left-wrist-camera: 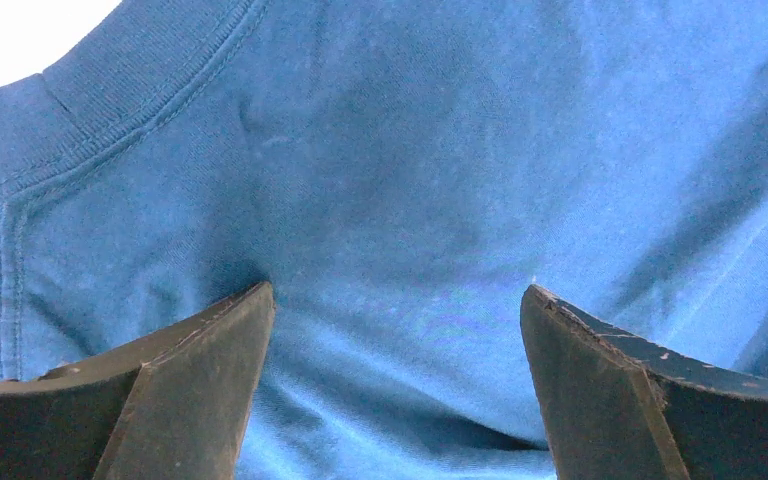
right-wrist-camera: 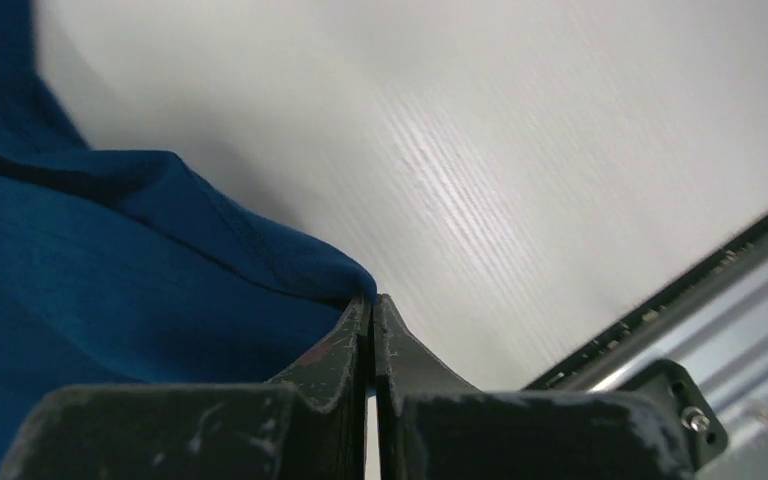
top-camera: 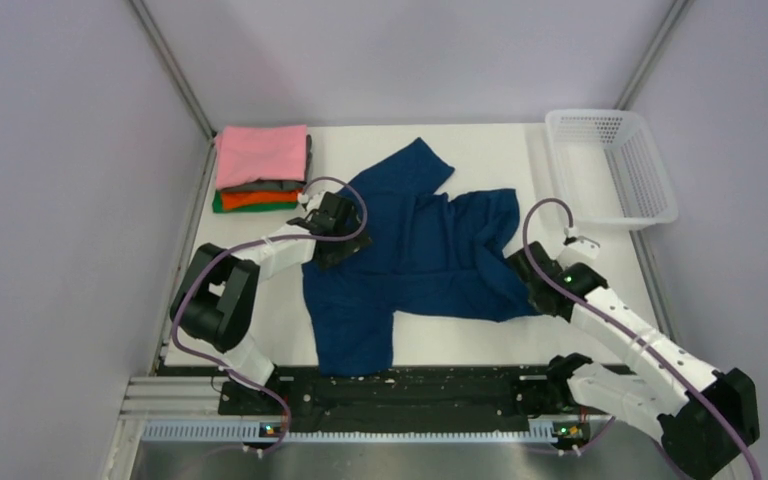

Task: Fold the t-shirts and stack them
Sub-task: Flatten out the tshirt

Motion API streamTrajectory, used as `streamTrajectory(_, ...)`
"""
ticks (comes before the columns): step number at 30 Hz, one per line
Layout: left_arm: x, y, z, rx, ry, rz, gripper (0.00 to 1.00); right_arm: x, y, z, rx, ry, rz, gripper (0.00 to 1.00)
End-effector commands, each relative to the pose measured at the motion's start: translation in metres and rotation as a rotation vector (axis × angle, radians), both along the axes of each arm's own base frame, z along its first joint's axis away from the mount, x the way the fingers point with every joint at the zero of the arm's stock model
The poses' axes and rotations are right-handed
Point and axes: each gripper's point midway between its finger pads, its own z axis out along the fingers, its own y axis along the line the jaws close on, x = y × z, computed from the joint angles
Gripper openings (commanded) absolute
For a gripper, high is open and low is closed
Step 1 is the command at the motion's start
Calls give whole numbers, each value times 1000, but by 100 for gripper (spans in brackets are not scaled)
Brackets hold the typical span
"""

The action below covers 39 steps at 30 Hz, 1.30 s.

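A navy blue t-shirt (top-camera: pixel 410 250) lies crumpled and spread across the middle of the white table. My left gripper (top-camera: pixel 334 240) rests on its left part near the collar, with its jaws wide open. In the left wrist view, blue cloth (left-wrist-camera: pixel 410 150) fills the gap between the fingers of the left gripper (left-wrist-camera: pixel 395 300). My right gripper (top-camera: pixel 522 272) is at the shirt's right edge. In the right wrist view the right gripper (right-wrist-camera: pixel 372 298) is shut, with the tip of the shirt's hem (right-wrist-camera: pixel 320 275) pinched between its tips. Folded t-shirts (top-camera: pixel 262 170) are stacked at the back left, pink on top.
A white plastic mesh basket (top-camera: pixel 615 165) stands at the back right corner. The table's near edge has a black rail (top-camera: pixel 400 390) with the arm bases on it. Grey walls close in the left and right sides.
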Motion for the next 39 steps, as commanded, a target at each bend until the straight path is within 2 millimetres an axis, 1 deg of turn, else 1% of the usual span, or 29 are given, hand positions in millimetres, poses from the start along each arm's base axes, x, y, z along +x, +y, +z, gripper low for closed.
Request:
streamTrajectory(1, -20, 33, -17, 125, 106, 66, 99, -18, -30, 12, -127, 44, -148, 0)
streamTrajectory(3, -15, 34, -18, 121, 111, 66, 99, -11, -29, 13, -133, 24, -138, 0)
streamTrajectory(5, -2, 27, -15, 97, 98, 46, 99, -2, -23, 9, -128, 19, -106, 0)
streamTrajectory(6, 4, 22, -14, 89, 94, 36, 99, 2, -20, 5, -127, 23, -89, 0)
streamTrajectory(9, 25, 16, -14, 91, 80, 36, 99, 13, -22, -11, -133, 58, -84, 0)
streamTrajectory(11, 39, 13, -17, 73, 86, 40, 99, 20, -28, -24, -128, 90, -90, 0)
streamTrajectory(13, 52, 17, -21, 70, 97, 66, 99, 23, -40, -35, -117, 126, -125, 0)
streamTrajectory(14, 58, 19, -21, 65, 102, 80, 99, 24, -46, -39, -105, 143, -146, 0)
streamTrajectory(15, 63, 21, -25, 65, 114, 89, 99, 24, -52, -42, -90, 154, -164, 0)
streamTrajectory(16, 72, 21, -25, 63, 110, 97, 99, 27, -54, -45, -55, 158, -172, 0)
streamTrajectory(18, 90, 22, -25, 69, 104, 106, 99, 38, -58, -50, 25, 121, -188, 0)
streamTrajectory(19, 100, 21, -24, 69, 103, 109, 99, 49, -58, -51, 69, 86, -187, 0)
streamTrajectory(20, 108, 20, -26, 72, 114, 109, 99, 52, -59, -53, 105, 83, -193, 0)
streamTrajectory(21, 114, 19, -27, 77, 133, 105, 99, 61, -57, -55, 132, 62, -181, 0)
streamTrajectory(22, 120, 18, -27, 78, 143, 102, 99, 63, -55, -57, 150, 70, -171, 0)
streamTrajectory(25, 136, 9, -18, 52, 114, 76, 99, 64, -47, -66, 182, 105, -132, 0)
streamTrajectory(27, 143, 2, -10, 29, 77, 30, 99, 65, -40, -71, 212, 102, -97, 0)
streamTrajectory(28, 144, -1, -3, 20, 63, 9, 99, 68, -35, -71, 235, 93, -73, 0)
streamTrajectory(30, 141, -2, 17, 26, 38, -21, 99, 73, -19, -68, 305, 64, -1, 0)
streamTrajectory(32, 128, 3, 39, 66, 7, -26, 99, 76, -10, -63, 345, 22, 51, 0)
streamTrajectory(33, 118, 6, 54, 84, -20, -23, 99, 75, -8, -59, 350, 6, 63, 0)
streamTrajectory(34, 104, 8, 62, 104, -34, -26, 99, 73, -8, -57, 348, -3, 70, 0)
streamTrajectory(35, 90, 10, 76, 113, -66, -25, 99, 71, -8, -53, 345, -16, 77, 0)
streamTrajectory(36, 72, 11, 84, 121, -85, -29, 99, 69, -8, -50, 341, -26, 81, 0)
streamTrajectory(38, 32, 16, 90, 136, -90, -25, 99, 65, -9, -46, 335, -43, 90, 0)
streamTrajectory(39, 9, 19, 94, 134, -93, -24, 99, 63, -9, -44, 333, -50, 94, 0)
